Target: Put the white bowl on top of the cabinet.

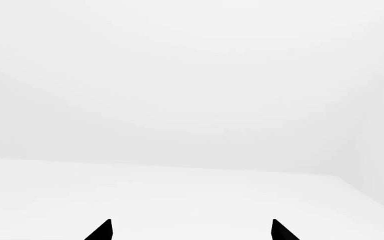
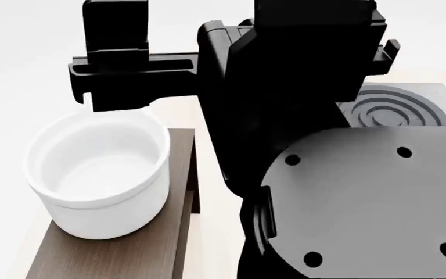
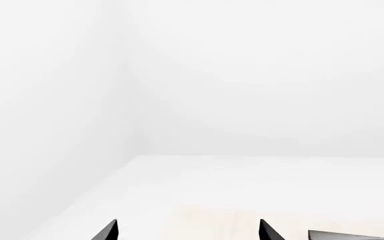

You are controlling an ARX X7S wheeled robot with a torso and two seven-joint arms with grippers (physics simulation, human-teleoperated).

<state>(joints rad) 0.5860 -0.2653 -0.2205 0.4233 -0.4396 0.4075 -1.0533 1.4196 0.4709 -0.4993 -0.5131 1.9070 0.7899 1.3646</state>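
The white bowl (image 2: pixel 99 174) stands upright on the flat top of the grey-brown cabinet (image 2: pixel 130 256) at the left of the head view, and nothing holds it. My left arm (image 2: pixel 118 64) hangs just above and behind the bowl's far rim. In the left wrist view my left gripper (image 1: pixel 192 231) is open, its two black fingertips wide apart over plain white background. My right gripper (image 3: pixel 187 231) is open too, with nothing between its fingertips. Neither wrist view shows the bowl or the cabinet.
My right arm (image 2: pixel 301 87) fills the middle of the head view, and its grey round plate (image 2: pixel 370 197) covers the lower right. A dark-grey stove plate (image 2: pixel 397 107) with concentric rings lies behind it on the pale table (image 3: pixel 212 222).
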